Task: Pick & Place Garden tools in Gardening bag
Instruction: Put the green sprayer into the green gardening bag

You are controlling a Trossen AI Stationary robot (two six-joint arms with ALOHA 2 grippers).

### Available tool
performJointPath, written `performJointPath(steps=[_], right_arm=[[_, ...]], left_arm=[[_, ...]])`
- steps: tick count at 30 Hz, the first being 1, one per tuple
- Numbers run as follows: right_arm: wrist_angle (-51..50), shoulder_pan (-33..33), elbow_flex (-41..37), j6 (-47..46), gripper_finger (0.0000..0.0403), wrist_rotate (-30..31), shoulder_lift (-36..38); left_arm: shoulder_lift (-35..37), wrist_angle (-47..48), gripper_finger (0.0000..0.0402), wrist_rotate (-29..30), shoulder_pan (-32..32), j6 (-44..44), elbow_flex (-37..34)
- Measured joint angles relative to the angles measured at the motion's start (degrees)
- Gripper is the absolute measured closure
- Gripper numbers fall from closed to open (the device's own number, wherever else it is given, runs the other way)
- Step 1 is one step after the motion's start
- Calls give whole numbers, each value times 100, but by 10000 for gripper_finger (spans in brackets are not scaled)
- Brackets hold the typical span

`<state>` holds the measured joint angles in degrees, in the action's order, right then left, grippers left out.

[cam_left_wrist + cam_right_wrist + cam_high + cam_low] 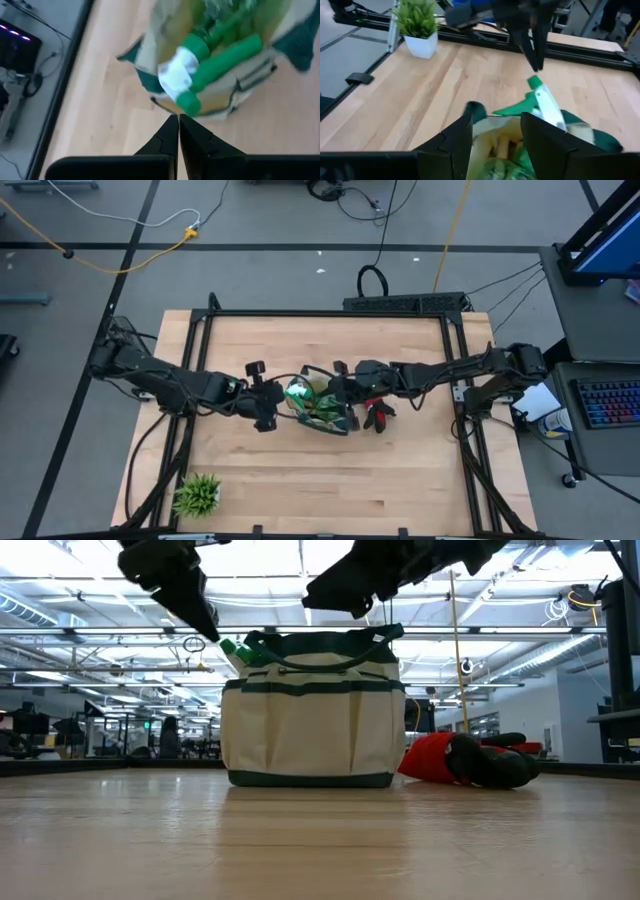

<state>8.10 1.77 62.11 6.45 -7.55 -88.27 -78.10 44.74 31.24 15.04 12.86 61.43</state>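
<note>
The cream gardening bag [322,410] with dark green trim stands at the table's middle and shows in the low view [312,720]. A green spray bottle [220,55] lies slanted in its opening, and its white and green head [238,650] sticks out over the bag's left rim. Wooden handles [501,145] show inside the bag. My left gripper [178,122] is shut, just left of the bag by the bottle's head. My right gripper [495,132] is open above the bag's opening. Red-and-black gloves [465,760] lie on the table right of the bag. My left gripper's shut fingertips [172,125] stand right beside the spray bottle's green nozzle end [189,104], slanting down from the table's left. I cannot tell whether they touch it.
A small potted green plant [197,495] stands at the table's near left corner and shows in the right wrist view [419,25]. Black frame rails [330,313] run along the table's edges. Bare wood lies between the bag and the near edge.
</note>
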Motion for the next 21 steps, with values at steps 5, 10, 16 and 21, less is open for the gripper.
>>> performJointPath(steps=[5, 10, 16, 21], right_arm=[[12, -155, -1, -270, 238, 184, 0], [-42, -225, -2, -279, 238, 154, 0], [-69, -219, -2, -277, 239, 149, -4], [-73, -222, -2, -273, 250, 151, -4]], left_arm=[[25, 84, 381, 93, 22, 278, 2], [-157, 152, 381, 206, 4, 297, 2], [-542, 134, 381, 233, 4, 249, 2], [-772, 7, 381, 514, 11, 111, 2]])
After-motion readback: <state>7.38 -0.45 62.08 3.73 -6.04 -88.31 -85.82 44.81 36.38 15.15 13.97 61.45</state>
